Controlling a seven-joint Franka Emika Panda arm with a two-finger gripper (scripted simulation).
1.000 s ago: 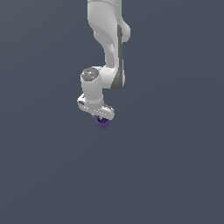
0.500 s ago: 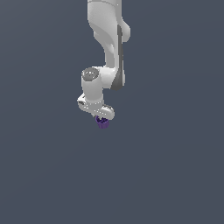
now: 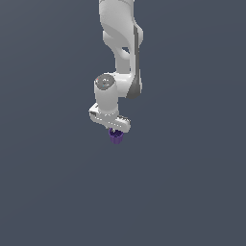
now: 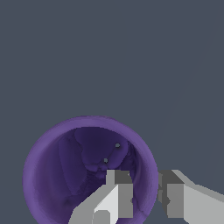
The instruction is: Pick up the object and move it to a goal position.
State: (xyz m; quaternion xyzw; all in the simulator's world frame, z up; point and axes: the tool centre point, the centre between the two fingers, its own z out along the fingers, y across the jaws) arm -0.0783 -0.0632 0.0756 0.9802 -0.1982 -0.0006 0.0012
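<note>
The object is a small dark purple cup (image 3: 116, 138) with a hollow top. In the exterior view it hangs just under my white gripper (image 3: 115, 131), off the grey floor. In the wrist view the cup (image 4: 65, 170) fills the lower part of the picture and I look into its hollow. My gripper (image 4: 146, 187) is shut on the cup's rim. One finger (image 4: 118, 192) is inside the cup and the other finger (image 4: 175, 194) is outside its wall.
The white arm (image 3: 122, 53) reaches down from the top of the exterior view. Plain dark grey floor (image 3: 192, 192) lies all around. No other object shows in either view.
The gripper and the cup in it have shifted very slightly toward the exterior view's right. The grip is the same.
</note>
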